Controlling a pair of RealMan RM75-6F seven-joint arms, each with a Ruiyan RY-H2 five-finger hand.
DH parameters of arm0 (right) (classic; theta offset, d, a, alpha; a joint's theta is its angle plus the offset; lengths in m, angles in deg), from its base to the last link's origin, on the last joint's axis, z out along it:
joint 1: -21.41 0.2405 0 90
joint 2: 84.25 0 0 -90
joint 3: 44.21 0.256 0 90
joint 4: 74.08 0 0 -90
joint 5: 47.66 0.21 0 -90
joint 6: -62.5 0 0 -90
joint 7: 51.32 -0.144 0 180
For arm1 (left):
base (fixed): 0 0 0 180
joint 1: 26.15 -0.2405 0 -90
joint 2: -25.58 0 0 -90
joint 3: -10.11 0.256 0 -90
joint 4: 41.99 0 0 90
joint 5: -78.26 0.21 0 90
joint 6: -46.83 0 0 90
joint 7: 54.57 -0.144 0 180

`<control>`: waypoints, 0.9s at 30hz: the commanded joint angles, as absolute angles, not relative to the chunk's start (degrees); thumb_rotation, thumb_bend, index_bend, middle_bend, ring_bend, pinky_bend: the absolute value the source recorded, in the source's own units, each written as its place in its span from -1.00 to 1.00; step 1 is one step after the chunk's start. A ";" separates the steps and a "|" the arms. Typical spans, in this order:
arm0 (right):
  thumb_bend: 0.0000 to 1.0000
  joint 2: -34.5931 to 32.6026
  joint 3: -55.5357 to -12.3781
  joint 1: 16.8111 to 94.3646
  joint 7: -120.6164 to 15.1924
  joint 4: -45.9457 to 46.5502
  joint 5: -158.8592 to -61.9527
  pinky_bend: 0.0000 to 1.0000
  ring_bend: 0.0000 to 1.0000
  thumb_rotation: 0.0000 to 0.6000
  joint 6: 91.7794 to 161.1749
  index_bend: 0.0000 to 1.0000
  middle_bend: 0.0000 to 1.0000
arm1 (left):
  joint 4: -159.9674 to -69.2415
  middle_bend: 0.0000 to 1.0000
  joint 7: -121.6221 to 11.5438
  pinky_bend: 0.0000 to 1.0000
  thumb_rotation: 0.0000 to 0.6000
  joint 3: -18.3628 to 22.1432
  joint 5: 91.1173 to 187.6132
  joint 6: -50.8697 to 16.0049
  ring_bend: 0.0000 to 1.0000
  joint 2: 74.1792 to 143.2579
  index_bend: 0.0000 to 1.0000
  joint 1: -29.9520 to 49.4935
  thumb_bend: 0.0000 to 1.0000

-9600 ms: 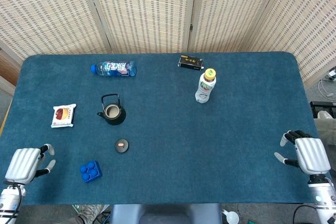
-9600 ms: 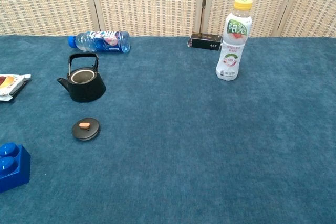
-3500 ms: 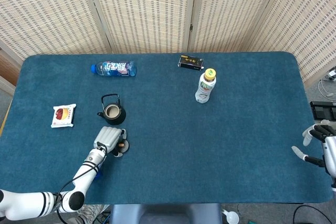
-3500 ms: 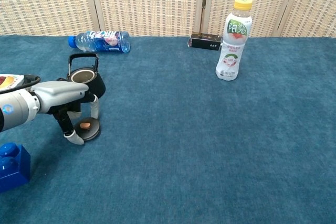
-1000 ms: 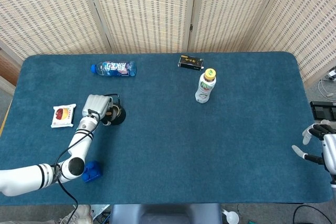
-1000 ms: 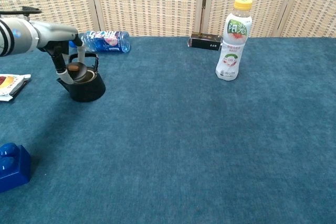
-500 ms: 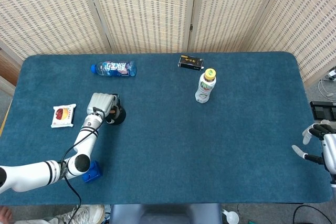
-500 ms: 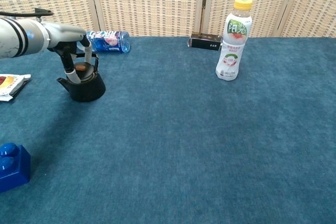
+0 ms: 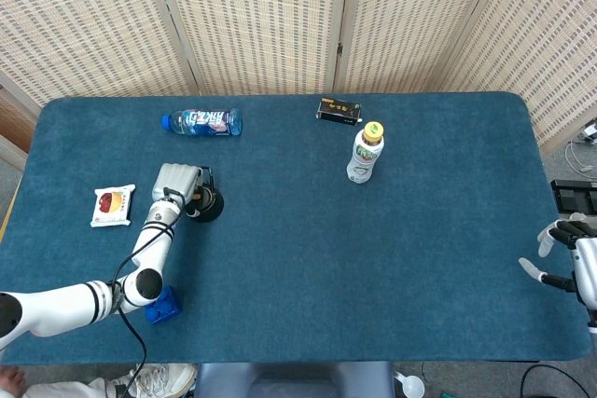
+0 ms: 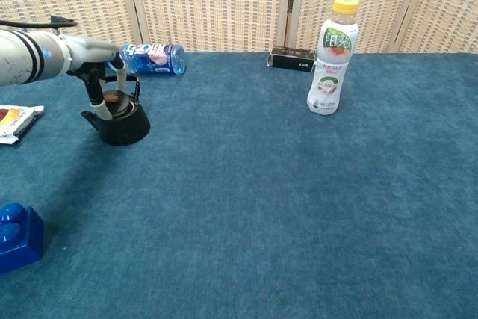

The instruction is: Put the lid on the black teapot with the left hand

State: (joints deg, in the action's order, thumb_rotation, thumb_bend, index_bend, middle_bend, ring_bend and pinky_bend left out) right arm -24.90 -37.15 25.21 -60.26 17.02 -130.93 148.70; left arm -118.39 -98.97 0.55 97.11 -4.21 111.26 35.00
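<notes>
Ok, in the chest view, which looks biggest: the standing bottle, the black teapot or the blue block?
Largest to smallest, as they look:
1. Standing bottle, tallest.
2. Black teapot.
3. Blue block, but the frame edge cuts it off and it is nearest the camera, so its place against the teapot is unsure.

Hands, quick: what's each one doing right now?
Left hand: holding the lid over the black teapot.
Right hand: open, holding nothing, at the table's edge.

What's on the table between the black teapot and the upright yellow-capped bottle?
Nothing: between the black teapot and the yellow-capped bottle lies bare blue cloth, clearest in the head view.
</notes>
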 commanded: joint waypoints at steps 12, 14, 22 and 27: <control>-0.70 -24.87 -37.21 25.21 -60.33 17.04 -131.06 0.00 -0.23 1.00 148.76 0.34 0.00 | -117.24 1.00 -98.45 1.00 1.00 0.77 98.39 -4.71 1.00 112.12 -0.01 34.94 -0.92; -0.70 -24.90 -37.18 25.17 -60.49 17.02 -131.10 0.00 -0.23 1.00 148.88 0.34 0.00 | -116.98 1.00 -98.61 1.00 1.00 0.89 98.25 -4.71 1.00 112.23 -0.02 34.91 -0.92; -0.70 -24.88 -37.18 25.17 -60.49 16.98 -131.08 0.00 -0.23 1.00 148.89 0.34 0.00 | -116.51 1.00 -98.92 1.00 1.00 1.08 97.95 -4.53 1.00 112.42 -0.09 34.77 -0.92; -0.70 -24.85 -37.19 25.20 -60.41 16.98 -131.06 0.00 -0.23 1.00 148.81 0.34 0.00 | -116.99 1.00 -99.01 1.00 1.00 1.09 98.19 -4.78 1.00 112.09 -0.16 34.67 -0.92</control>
